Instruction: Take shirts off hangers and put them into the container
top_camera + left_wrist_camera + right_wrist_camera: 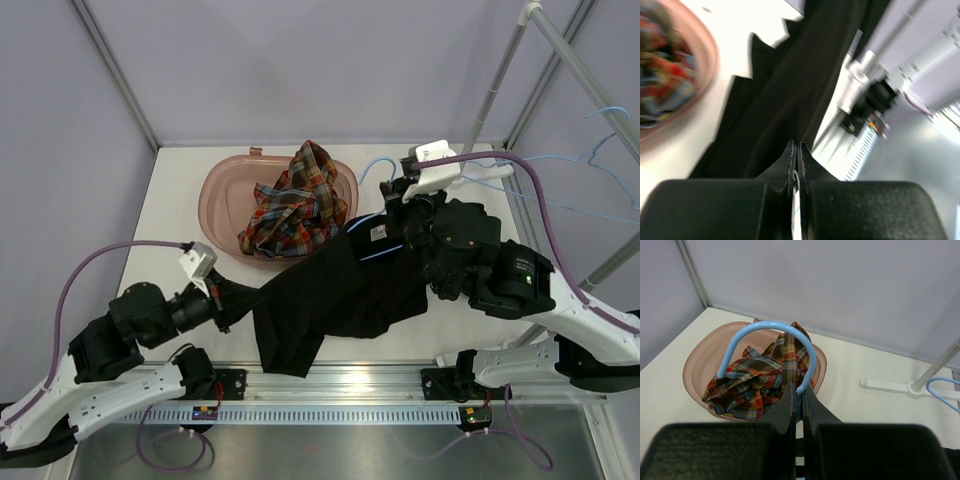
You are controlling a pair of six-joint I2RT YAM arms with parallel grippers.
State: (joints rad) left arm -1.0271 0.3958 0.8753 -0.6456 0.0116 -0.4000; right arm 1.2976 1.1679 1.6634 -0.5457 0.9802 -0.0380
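From the top view, I'm seeing the plaid shirt (295, 205) lying heaped in the container (222, 200), spilling over the rim on the side facing the back wall, so I'm counting that one as still to do. The black shirt (330, 300) is stretching across the tabletop (175, 185) just beside the container, on the side nearest the arm bases. My left gripper (238, 298) is sitting at one end of it and my right gripper (392, 222) at its collar. I'm reading that as a spread to drag the cloth onto the light-blue hanger (374, 170).

In the left wrist view, the left gripper (796, 159) is showing its jaws pressed together. The black shirt (790, 90) is running straight out from the tips, so I'm judging an edge is pinched. The container (711, 60) is sitting blurred just beyond the cloth.

In the right wrist view, the right gripper (797, 390) is clamping shut on the base of the hanger (765, 329) hook, and the hook is arching up in front of the container (694, 365). The plaid shirt (760, 377) is lying inside.

The tabletop is looking plain white and matte. Pale grey walls (300, 70) are boxing it in behind the container. A white rack (497, 90) is standing well apart from the container, carrying spare hangers (600, 150).
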